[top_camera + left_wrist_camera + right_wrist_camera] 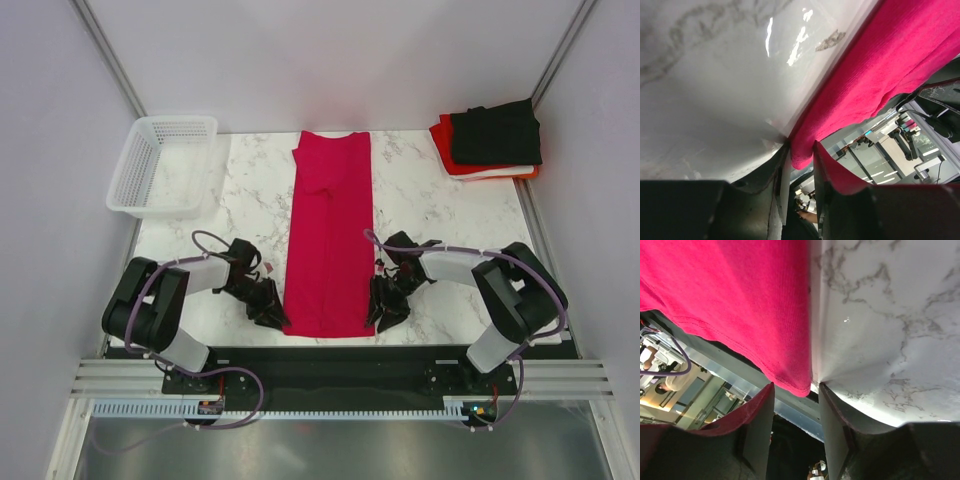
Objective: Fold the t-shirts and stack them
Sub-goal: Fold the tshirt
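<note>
Grippers at the crimson t-shirt's [330,230] hem, near edge of the marble table [440,200].
The shirt lies in a long strip down the table's middle. The right gripper [796,410] is half open around one corner. The left gripper [800,175] flanks the other closely; I cannot tell whether it pinches.

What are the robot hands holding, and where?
The right gripper is open around a near corner of the crimson t-shirt; the left gripper surrounds the other, grip unclear.
</note>
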You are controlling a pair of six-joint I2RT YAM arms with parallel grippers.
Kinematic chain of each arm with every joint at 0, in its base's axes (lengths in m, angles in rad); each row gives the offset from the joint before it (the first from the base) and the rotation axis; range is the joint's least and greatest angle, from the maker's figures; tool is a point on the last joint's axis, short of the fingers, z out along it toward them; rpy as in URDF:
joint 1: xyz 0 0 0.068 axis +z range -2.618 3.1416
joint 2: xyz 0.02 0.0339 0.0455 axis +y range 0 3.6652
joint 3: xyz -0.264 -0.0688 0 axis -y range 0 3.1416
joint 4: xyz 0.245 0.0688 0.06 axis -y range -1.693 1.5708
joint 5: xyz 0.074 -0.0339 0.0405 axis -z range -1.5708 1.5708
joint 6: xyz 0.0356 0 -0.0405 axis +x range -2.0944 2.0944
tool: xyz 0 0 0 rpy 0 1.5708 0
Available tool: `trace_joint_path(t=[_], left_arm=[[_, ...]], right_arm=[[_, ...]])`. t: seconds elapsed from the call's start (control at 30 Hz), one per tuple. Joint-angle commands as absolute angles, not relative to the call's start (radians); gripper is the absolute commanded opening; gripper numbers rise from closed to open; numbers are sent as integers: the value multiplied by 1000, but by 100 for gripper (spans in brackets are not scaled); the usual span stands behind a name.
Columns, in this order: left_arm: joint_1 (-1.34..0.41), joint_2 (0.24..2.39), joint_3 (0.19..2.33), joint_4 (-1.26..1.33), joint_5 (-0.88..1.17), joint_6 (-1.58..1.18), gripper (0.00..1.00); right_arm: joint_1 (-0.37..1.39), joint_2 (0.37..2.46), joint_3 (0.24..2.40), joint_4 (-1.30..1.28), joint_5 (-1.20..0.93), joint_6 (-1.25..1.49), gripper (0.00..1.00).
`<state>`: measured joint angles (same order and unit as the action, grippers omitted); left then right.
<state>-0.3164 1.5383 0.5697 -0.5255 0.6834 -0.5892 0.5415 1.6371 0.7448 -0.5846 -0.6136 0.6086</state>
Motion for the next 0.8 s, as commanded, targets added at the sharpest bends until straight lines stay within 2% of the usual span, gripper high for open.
trace_joint_path(t=[0.0, 0.03, 0.07, 0.13, 0.2, 0.33, 0.5, 0.77], left_arm=[[-322, 1557, 594, -474, 660, -614, 31], [-321, 1559, 595, -471, 661, -614, 27], [-321, 1560, 600, -469, 664, -612, 23], [-322, 1555, 606, -465, 676, -611, 10], [-321, 1545, 626, -466, 686, -606, 3], [-314, 1522, 707, -469, 707, -574, 2], [-299, 1578, 928, -511, 718, -463, 2], [-272, 1735, 1219, -548, 690, -420, 2]], right_arm=[[538, 1669, 744, -537, -520, 609, 48], [537, 1672, 750, -531, -531, 606, 44], [531, 1674, 752, -520, -537, 604, 28], [525, 1672, 767, -514, -541, 595, 10], [506, 1664, 796, -515, -542, 581, 1], [456, 1608, 862, -543, -541, 543, 0], [371, 1572, 1003, -591, -545, 459, 0], [279, 1658, 1221, -582, -529, 417, 0]])
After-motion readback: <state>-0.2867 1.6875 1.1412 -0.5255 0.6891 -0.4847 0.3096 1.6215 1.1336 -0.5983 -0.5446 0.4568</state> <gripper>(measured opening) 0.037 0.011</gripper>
